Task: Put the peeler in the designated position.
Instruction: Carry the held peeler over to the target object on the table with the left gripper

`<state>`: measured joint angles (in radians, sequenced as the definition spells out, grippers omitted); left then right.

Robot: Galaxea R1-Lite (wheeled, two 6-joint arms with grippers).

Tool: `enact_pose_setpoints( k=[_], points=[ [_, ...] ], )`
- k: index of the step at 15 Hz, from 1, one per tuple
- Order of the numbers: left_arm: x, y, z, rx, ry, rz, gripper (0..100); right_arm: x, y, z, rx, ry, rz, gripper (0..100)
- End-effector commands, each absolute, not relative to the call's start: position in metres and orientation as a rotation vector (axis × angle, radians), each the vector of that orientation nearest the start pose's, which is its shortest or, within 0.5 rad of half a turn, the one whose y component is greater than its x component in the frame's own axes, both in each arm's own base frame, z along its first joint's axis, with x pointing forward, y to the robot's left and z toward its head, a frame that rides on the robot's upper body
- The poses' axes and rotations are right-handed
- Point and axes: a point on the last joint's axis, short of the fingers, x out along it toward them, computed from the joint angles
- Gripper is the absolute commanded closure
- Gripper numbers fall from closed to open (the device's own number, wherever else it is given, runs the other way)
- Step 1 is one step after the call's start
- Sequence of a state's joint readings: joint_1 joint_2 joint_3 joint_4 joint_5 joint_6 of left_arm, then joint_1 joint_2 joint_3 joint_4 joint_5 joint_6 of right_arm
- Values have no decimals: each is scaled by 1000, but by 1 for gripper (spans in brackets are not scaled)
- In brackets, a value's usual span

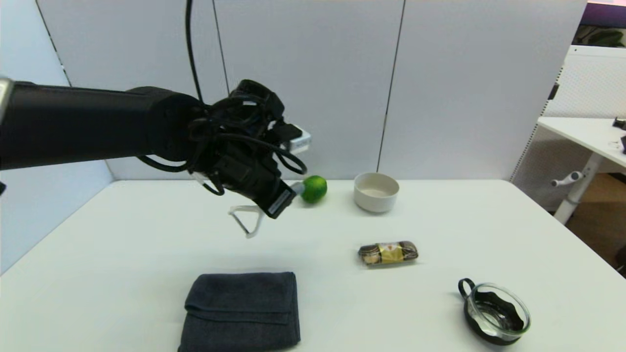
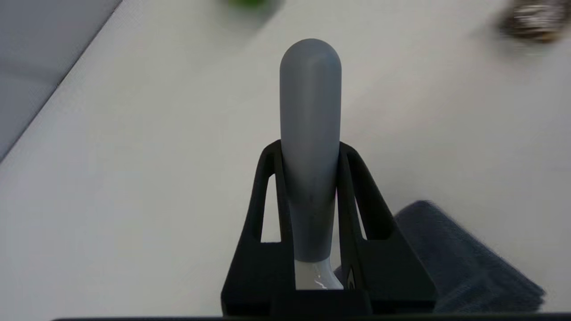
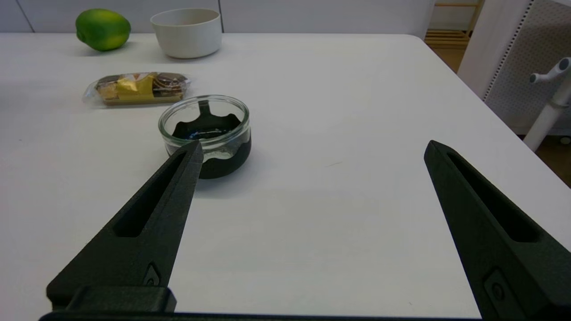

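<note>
While raised over open tabletop (image 1: 122,234), left hand (image 2: 308,147) clamps peeler (image 2: 310,133), towel (image 1: 242,310) at near edge, right hand (image 3: 308,151) spread empty.

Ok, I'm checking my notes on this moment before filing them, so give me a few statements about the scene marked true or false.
1. The left gripper is shut on the peeler. True.
2. The peeler lies on the towel. False: it is held in the air above the table.
3. The right gripper is open and holds nothing. True.
4. The lime sits inside the white bowl. False: it rests on the table beside the bowl.
5. The snack packet lies between the white bowl and the glass dish. True.
</note>
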<state>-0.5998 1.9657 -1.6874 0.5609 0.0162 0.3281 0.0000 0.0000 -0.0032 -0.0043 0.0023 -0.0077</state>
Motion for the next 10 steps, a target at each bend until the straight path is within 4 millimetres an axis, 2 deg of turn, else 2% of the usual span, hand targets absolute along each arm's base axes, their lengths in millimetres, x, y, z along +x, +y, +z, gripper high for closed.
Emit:
enact_pose_setpoints(
  k=[1, 4, 7, 10],
  points=[
    [326, -253, 197, 639, 642, -900, 100, -23, 0, 77, -8, -8, 3, 0],
    [336, -273, 189, 703, 574, -960, 100, -23, 0, 77, -8, -8, 3, 0],
    [339, -297, 179, 650, 536, -1128, 100, -23, 0, 77, -8, -6, 3, 0],
    [340, -318, 169, 644, 472, -1164, 100, -23, 0, 77, -8, -8, 3, 0]
  ],
)
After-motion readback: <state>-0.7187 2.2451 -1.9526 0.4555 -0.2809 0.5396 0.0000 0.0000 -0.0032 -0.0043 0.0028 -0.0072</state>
